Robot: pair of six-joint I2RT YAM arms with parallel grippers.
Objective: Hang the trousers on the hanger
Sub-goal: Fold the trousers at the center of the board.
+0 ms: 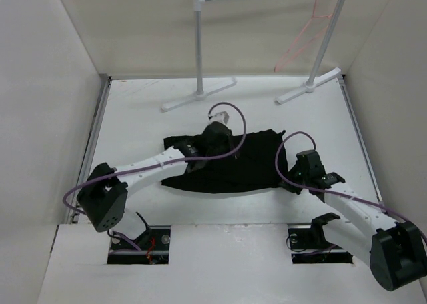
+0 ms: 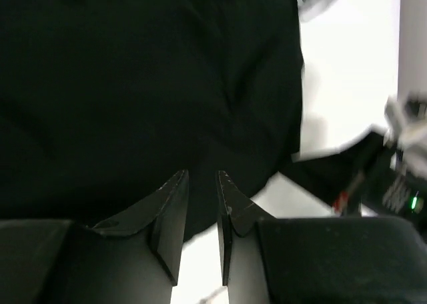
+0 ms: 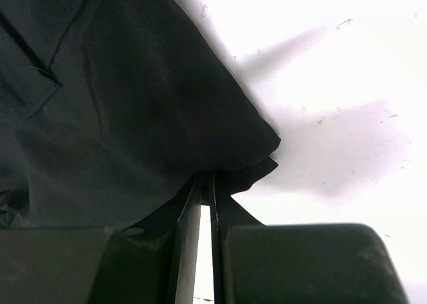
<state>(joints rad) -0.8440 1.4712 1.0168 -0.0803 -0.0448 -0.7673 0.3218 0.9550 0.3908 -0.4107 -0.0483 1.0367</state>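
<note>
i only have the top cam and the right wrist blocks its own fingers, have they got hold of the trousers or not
Observer: In the right wrist view, the right fingers are closed to a thin slit. The edge of the trousers looks pinched at their tips, close to a corner of the cloth.
Operator: ok and the left ones, same problem from up here
Observer: In the left wrist view, the left fingers are a narrow gap apart. Their tips sit over the black cloth near its edge. No fabric is caught between them.
</note>
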